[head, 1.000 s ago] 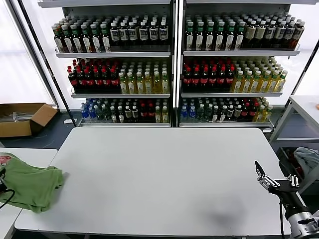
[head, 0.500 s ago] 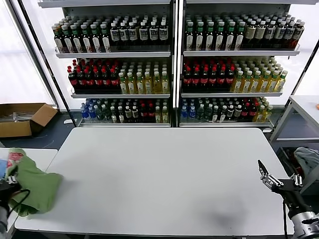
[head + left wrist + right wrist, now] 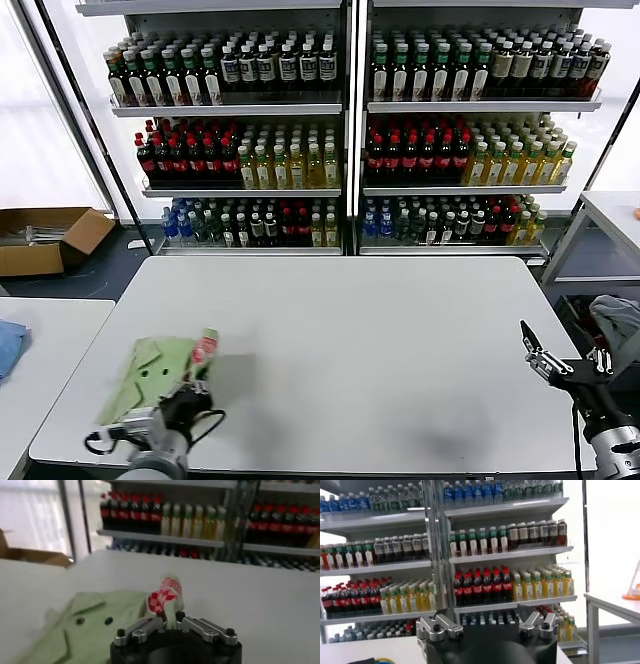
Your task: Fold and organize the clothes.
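Observation:
The light green shirt (image 3: pixel 150 372) lies bunched on the front left part of the white table (image 3: pixel 340 340), collar and small buttons showing. A fold with the red-and-white graphic (image 3: pixel 205 348) stands up from it. My left gripper (image 3: pixel 188 402) sits at the shirt's near edge, shut on that raised fold. In the left wrist view the shirt (image 3: pixel 95 625) spreads away from the left gripper (image 3: pixel 170 621), and the printed fold (image 3: pixel 165 596) rises from between its jaws. My right gripper (image 3: pixel 535 355) hangs open over the table's right edge, holding nothing; in its own view the right gripper (image 3: pixel 487 626) faces the shelves.
Shelves of bottles (image 3: pixel 340 130) stand behind the table. A lower side table (image 3: pixel 50 330) on the left carries a blue cloth (image 3: pixel 8 345). A cardboard box (image 3: pixel 45 235) sits on the floor at left. A grey-white cloth (image 3: pixel 615 318) lies at the right.
My left gripper has carried the green shirt rightward, off the left side table and onto the main table's front left. The right gripper has barely moved.

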{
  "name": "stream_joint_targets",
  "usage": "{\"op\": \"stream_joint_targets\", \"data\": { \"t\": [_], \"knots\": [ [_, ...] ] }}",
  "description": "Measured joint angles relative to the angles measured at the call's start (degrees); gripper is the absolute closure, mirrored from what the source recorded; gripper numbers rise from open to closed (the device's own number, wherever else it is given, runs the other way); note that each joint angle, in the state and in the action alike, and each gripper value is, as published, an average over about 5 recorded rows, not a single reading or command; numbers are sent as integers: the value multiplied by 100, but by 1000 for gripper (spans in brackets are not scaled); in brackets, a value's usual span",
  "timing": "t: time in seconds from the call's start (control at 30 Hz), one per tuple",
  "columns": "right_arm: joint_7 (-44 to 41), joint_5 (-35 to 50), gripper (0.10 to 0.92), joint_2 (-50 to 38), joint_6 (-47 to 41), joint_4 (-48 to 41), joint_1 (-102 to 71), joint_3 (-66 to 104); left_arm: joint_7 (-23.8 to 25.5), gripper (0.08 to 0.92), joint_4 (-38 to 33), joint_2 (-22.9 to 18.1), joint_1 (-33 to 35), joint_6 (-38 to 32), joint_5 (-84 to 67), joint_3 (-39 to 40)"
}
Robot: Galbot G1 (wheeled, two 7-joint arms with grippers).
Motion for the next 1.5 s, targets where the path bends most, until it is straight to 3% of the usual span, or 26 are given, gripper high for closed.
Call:
{"op": "stream_joint_targets", "data": {
  "t": [0.37, 0.73, 0.93, 1.13, 1.5],
  "knots": [
    [-6, -178, 203, 94, -108, 164, -28, -179, -331, 835, 267, -243, -674, 15, -611, 1186],
    [96, -492, 203, -27, -381, 261, -8, -792, 154, 529, 77, -119, -762, -218, -1320, 1462],
    [168, -446, 203, -158, -754, 251, 198, -1458, 681, 356, -198, 17, -647, -501, -1705, 1108],
    [263, -383, 203, -242, -1246, 43, 677, -2543, 1255, 204, -324, 282, -512, -745, -1638, 271],
    [546, -769, 203, 42, -1693, -782, 1757, -4555, 1816, 177, -669, 237, -127, -1078, -1365, -919]
  ]
}}
